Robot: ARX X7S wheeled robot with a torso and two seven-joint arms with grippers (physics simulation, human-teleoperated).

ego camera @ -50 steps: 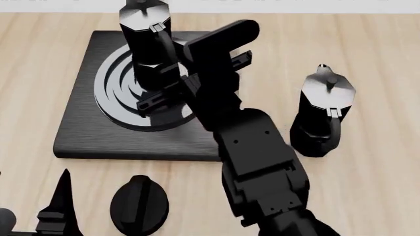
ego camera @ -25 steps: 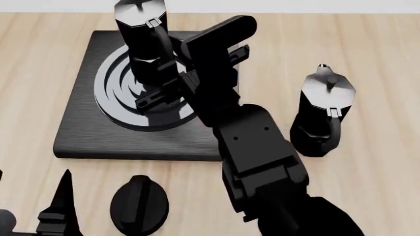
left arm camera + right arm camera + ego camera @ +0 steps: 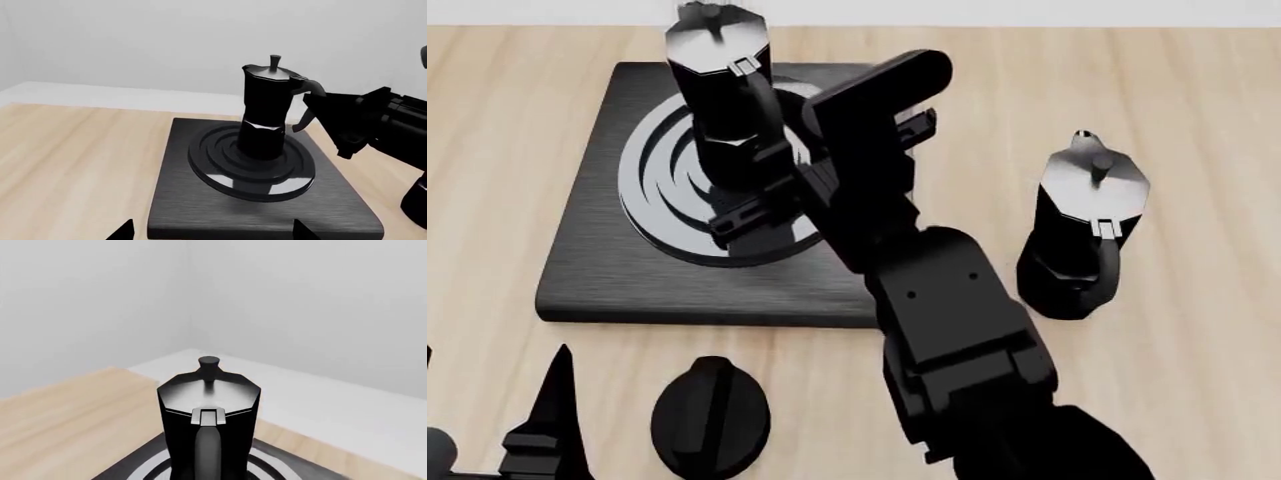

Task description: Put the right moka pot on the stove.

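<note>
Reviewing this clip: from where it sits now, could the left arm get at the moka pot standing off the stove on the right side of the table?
Probably not easily. The left gripper sits low at the near left, while that moka pot stands far right, with the right arm stretched across between them toward the pot on the stove.

Head looks down; wrists level; all share stove (image 3: pixel 587 270).
</note>
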